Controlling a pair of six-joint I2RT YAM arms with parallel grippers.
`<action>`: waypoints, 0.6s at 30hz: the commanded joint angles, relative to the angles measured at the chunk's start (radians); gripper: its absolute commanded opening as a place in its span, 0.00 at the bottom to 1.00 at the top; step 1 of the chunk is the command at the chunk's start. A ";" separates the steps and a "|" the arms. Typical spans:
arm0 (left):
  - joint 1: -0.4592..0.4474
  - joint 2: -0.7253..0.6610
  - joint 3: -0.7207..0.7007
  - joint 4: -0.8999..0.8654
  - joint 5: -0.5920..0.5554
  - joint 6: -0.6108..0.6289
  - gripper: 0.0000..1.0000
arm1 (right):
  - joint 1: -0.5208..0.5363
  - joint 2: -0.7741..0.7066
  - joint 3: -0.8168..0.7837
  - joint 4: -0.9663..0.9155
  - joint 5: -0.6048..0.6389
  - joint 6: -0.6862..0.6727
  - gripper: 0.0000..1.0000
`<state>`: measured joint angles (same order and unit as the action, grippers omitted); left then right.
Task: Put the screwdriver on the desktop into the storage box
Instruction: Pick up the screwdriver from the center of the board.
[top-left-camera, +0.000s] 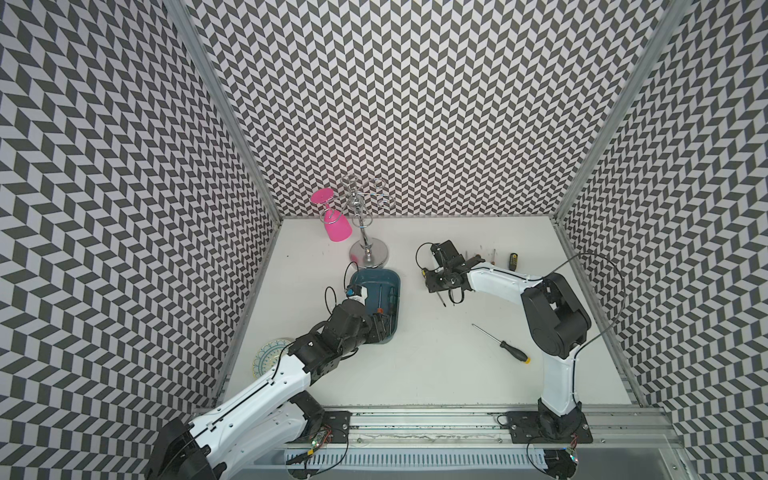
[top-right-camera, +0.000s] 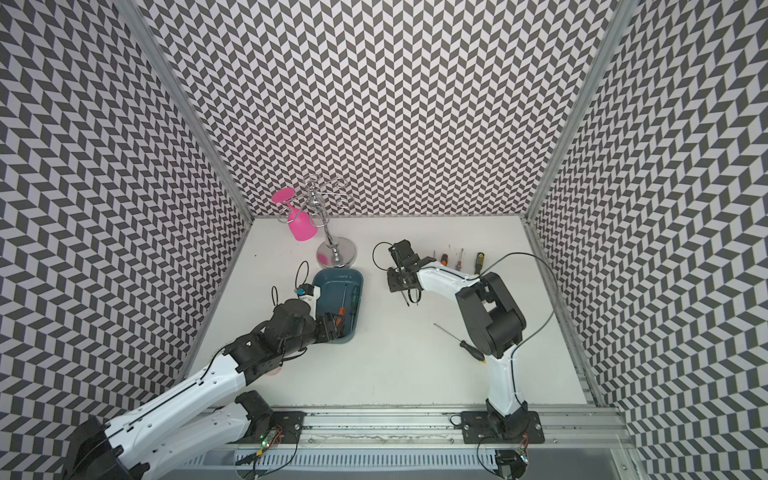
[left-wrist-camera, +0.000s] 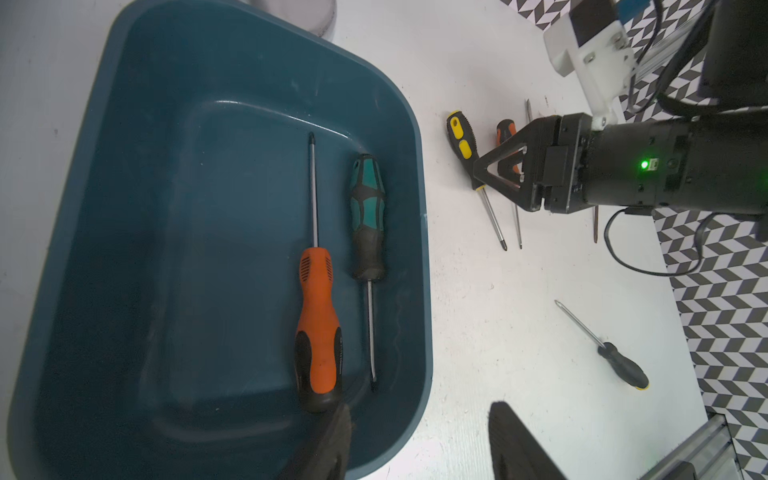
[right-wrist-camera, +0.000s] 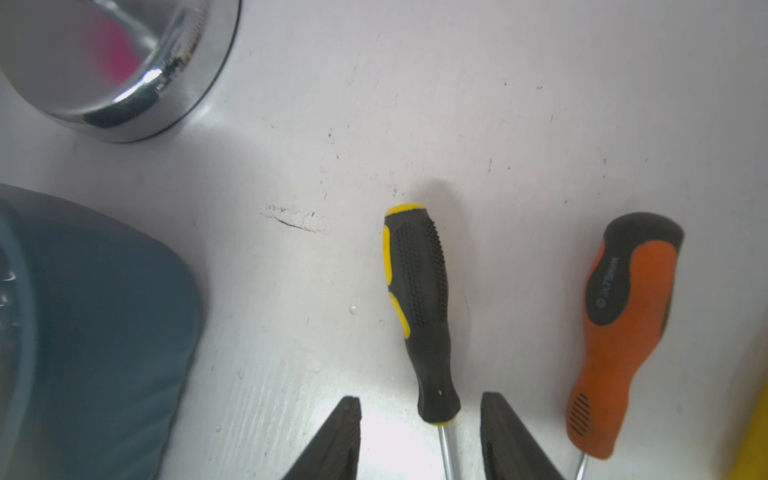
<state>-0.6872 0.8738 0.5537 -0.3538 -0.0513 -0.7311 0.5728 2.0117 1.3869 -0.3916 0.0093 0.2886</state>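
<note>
The teal storage box (top-left-camera: 390, 277) (left-wrist-camera: 174, 216) sits left of centre on the white desktop (top-left-camera: 419, 370). An orange-handled screwdriver (left-wrist-camera: 318, 328) and a green-handled one (left-wrist-camera: 368, 216) lie inside it. My left gripper (top-left-camera: 380, 328) (left-wrist-camera: 419, 415) hangs open over the box's near end, straddling its rim and holding nothing. My right gripper (top-left-camera: 438, 284) (right-wrist-camera: 419, 398) is open at the back right. Its fingers straddle the neck and shaft of a black-and-yellow screwdriver (right-wrist-camera: 419, 291) (left-wrist-camera: 459, 137), with gaps on both sides. An orange-and-black screwdriver (right-wrist-camera: 615, 332) lies beside it.
A black screwdriver with a yellow cap (top-left-camera: 505, 345) (top-right-camera: 469, 347) lies in front of the right arm. More screwdrivers (top-right-camera: 480, 262) lie along the back right. A chrome stand (top-left-camera: 369, 252) with a pink cup (top-left-camera: 334, 226) rises behind the box. A patterned plate (top-left-camera: 270, 357) lies on the desktop at the front left.
</note>
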 joint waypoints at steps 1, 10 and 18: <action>0.001 -0.017 -0.005 -0.016 -0.014 -0.005 0.57 | 0.002 0.031 0.026 -0.012 0.019 -0.017 0.48; 0.001 -0.004 0.000 -0.015 -0.016 -0.009 0.57 | 0.004 0.058 0.021 -0.006 -0.007 -0.020 0.42; 0.001 0.016 0.000 -0.001 -0.018 -0.015 0.56 | 0.006 0.087 0.012 0.015 -0.030 -0.013 0.33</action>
<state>-0.6872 0.8848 0.5529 -0.3611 -0.0586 -0.7368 0.5732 2.0632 1.3979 -0.3992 -0.0036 0.2722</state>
